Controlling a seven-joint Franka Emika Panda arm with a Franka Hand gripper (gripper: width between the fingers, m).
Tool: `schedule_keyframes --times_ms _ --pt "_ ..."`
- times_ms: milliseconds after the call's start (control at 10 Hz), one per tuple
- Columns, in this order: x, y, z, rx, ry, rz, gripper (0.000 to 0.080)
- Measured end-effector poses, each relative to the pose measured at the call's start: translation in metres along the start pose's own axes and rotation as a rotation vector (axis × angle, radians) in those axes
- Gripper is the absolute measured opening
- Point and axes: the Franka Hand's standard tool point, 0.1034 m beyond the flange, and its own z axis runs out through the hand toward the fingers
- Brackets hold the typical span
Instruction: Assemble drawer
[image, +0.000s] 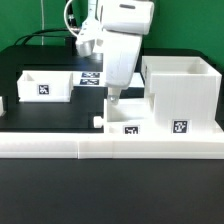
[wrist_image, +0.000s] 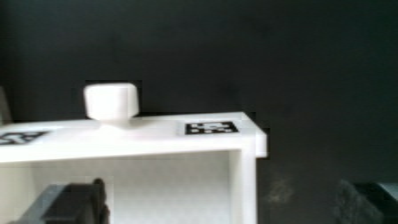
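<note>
The drawer's large white housing (image: 180, 88) stands at the exterior view's right, with a tag on its front. One small tray (image: 133, 121) lies against it by the border wall, its knob (image: 98, 122) pointing to the exterior view's left. A second tray (image: 45, 85) sits at the left. My gripper (image: 113, 100) hangs just above the near tray, open. In the wrist view the tray (wrist_image: 160, 140) shows its knob (wrist_image: 112, 102) and two tags. My gripper (wrist_image: 222, 205) straddles the tray's side wall (wrist_image: 249, 180): one finger (wrist_image: 71, 203) is over the tray's inside, the other is outside it.
The long low white border wall (image: 110, 147) runs along the table's front. The marker board (image: 92, 78) lies flat behind the gripper. Black cables trail at the back left. The black table (wrist_image: 320, 80) shows beyond the tray.
</note>
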Motion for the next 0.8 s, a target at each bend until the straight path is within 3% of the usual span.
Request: schedule_keyframes --times_ms 300,500,800 --pt "-0.043 -0.001 0.004 0.014 -0.008 -0.065 0.0649" --pt "-0.045 -0.002 0.005 0.014 -0.007 -0.059 0.0649" --pt "-0.063 0.005 0.019 0.038 0.103 -0.116 0.0649"
